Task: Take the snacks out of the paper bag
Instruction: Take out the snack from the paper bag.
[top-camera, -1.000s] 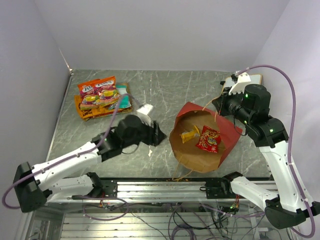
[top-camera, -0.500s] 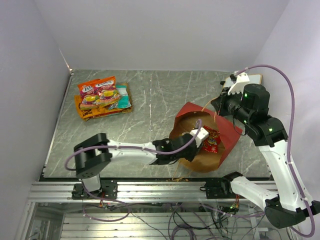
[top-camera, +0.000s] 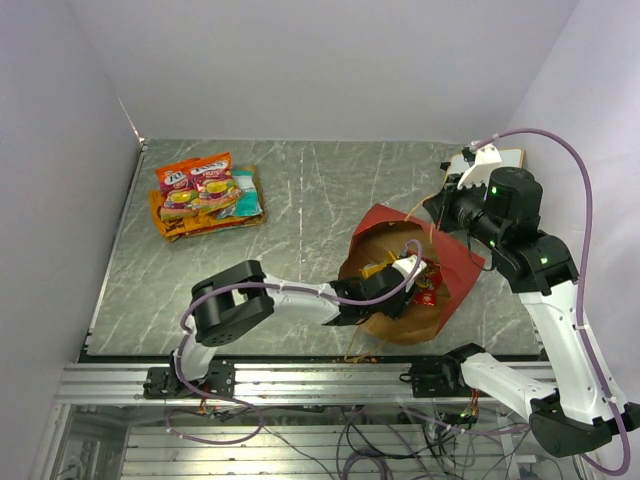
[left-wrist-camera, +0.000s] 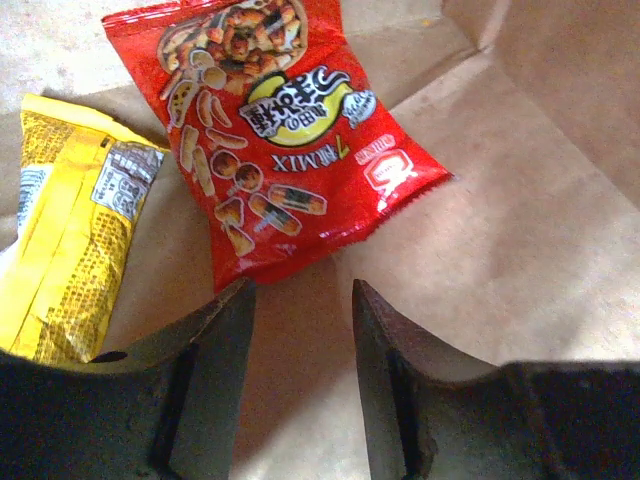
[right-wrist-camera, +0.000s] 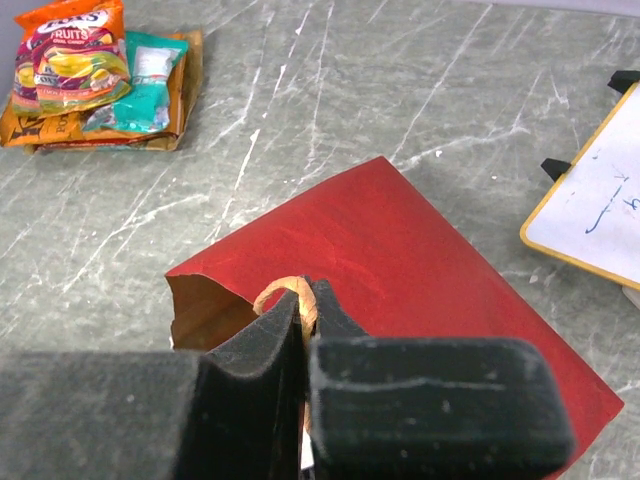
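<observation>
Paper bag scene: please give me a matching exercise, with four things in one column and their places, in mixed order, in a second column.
Things
1. red packet
2. yellow packet
3. bag handle
4. snack pile

Places
A. pinched in the shut right gripper
B. on the table, far left
C. inside the paper bag, just ahead of the open left gripper
D. inside the bag, beside the red packet

Pairs: 1-C, 2-D, 3-A, 4-B

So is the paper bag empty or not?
Not empty: a red packet and a yellow packet lie on the brown inside of the paper bag.
</observation>
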